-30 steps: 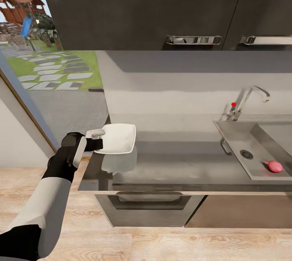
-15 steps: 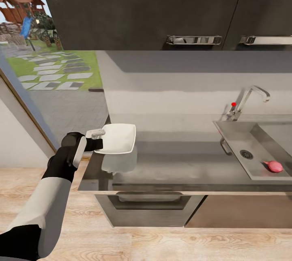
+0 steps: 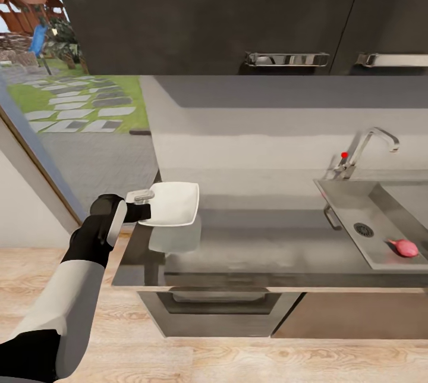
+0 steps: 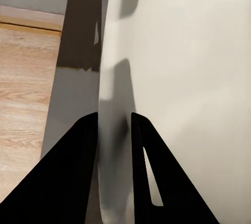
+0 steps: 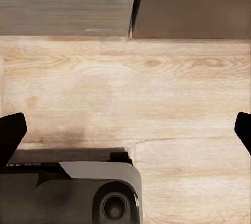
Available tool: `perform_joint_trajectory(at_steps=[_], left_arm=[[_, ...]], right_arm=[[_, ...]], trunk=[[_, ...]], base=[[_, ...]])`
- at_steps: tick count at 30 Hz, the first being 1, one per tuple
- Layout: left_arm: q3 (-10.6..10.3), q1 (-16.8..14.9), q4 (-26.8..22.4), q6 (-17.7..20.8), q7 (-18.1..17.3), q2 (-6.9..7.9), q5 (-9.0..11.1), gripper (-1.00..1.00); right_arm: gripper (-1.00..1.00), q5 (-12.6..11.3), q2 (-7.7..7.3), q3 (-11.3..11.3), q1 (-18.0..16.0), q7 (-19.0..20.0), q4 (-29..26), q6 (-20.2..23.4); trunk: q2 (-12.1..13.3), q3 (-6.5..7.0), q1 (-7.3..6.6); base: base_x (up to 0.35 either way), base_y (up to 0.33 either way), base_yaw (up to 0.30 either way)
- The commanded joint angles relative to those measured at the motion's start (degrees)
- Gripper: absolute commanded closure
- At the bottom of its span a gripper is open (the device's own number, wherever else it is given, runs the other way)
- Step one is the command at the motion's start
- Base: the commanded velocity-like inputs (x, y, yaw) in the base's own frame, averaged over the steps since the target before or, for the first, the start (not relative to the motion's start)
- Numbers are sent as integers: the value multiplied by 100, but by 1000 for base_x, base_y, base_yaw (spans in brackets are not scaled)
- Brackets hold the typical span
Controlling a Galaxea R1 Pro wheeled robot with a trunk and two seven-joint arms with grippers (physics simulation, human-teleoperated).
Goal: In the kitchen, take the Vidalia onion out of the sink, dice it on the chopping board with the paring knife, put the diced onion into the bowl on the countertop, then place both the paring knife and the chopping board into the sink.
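The white bowl point(image 3: 172, 204) hangs just above the left end of the grey countertop point(image 3: 261, 234), its reflection beneath it. My left gripper point(image 3: 147, 203) is shut on the bowl's left rim. In the left wrist view the two black fingers point(image 4: 78, 151) pinch the bowl's point(image 4: 183, 78) thin edge. The pinkish Vidalia onion point(image 3: 405, 247) lies in the sink point(image 3: 380, 200) at the far right, near the drain. My right gripper point(image 5: 125, 130) is open over the wooden floor, holding nothing. The chopping board and paring knife are out of view.
A chrome faucet point(image 3: 371, 142) with a red knob stands behind the sink. Dark upper cabinets with metal handles point(image 3: 287, 59) hang overhead. A drawer point(image 3: 217, 300) sits under the counter. A window point(image 3: 71, 103) lies to the left. My base point(image 5: 78, 192) is below the right gripper.
The head camera has shifted slightly, so the sink and counter edge sit a little lower and further right. The left arm and bowl have stayed put.
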Motion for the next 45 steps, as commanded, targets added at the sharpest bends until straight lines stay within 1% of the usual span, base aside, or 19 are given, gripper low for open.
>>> perform_joint_trajectory(at_steps=[1,23,45], left_arm=[[5,-5,2,24,24,0,59,100],[5,-5,68,24,24,0,59,100],[5,-5,287,24,24,0,59,100]], right_arm=[[-100,3,0,5,-4,-17,1,-15],[-100,3,0,5,-5,-17,4,-15],[-100,3,0,5,-4,-17,5,-15]], trunk=[[-11,-10,4],[-11,-10,4],[-11,-10,4]], base=[[38,0,0],[4,0,0],[0,0,0]])
